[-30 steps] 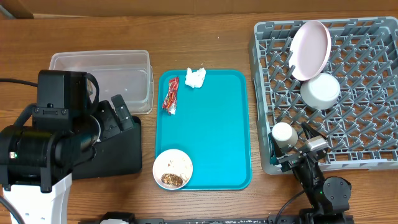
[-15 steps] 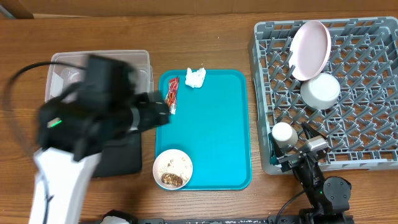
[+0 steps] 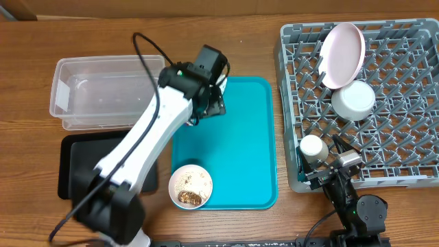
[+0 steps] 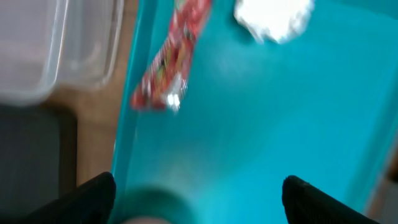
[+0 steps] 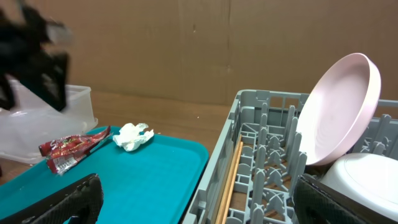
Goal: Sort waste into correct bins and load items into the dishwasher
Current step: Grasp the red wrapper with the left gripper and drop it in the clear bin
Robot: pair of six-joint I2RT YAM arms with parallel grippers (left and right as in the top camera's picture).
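Observation:
My left gripper [image 3: 208,104] is open and empty, hovering over the far left corner of the teal tray [image 3: 240,158]. In the left wrist view the red wrapper [image 4: 171,62] and the white tissue [image 4: 273,15] lie on the tray ahead of the open fingers [image 4: 199,202]. The arm hides both in the overhead view. A small bowl with brown and pale scraps [image 3: 191,186] sits at the tray's near left. The clear tub [image 3: 103,96] and black tray [image 3: 75,168] are to the left. My right gripper [image 5: 199,211] is open and empty by the grey rack [image 3: 411,137].
The rack holds a leaning pink plate [image 3: 343,55], a white bowl [image 3: 353,99], a white cup [image 3: 313,147] and chopsticks [image 5: 230,174] along its left side. The right arm's base [image 3: 353,206] sits at the front edge of the table.
My left arm has swung from over the black tray up and to the right, to the teal tray's far left corner. The right arm has not moved.

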